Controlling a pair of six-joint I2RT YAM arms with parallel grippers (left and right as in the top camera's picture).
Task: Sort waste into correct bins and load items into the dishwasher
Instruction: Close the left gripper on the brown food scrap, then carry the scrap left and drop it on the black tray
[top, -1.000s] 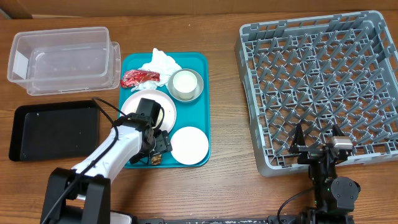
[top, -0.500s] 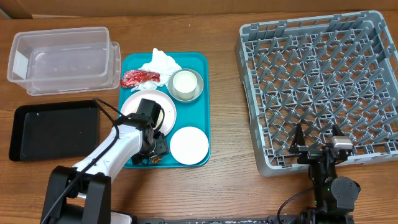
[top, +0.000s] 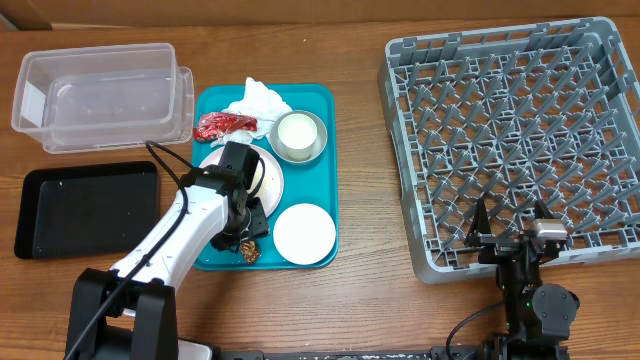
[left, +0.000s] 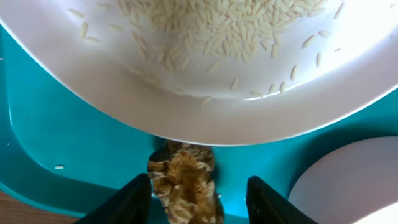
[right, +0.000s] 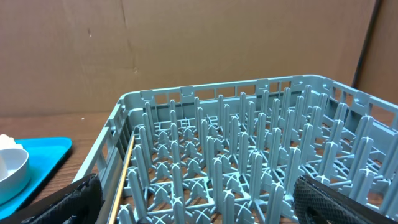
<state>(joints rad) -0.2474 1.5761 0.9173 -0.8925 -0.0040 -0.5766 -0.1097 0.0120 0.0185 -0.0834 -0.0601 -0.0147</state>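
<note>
While overhead gives only a brown speck, left wrist cam shows the food scrap (left: 185, 185) clearly: a crumbly lump on the teal tray (top: 325, 150), just at 6 o'clock of the rice plate (left: 205, 68), long axis 12-to-6. Left end effector (left: 197, 182) straddles it, fingers spread, not clamped. Right end effector (right: 198, 202) gapes wide, empty, by the rack (right: 249, 155) at the counter's (top: 360, 290) 4 o'clock.

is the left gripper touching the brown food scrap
Cannot tell. Left wrist view: food scrap between left gripper's open fingers, gap at one, none visible at the other.
</note>
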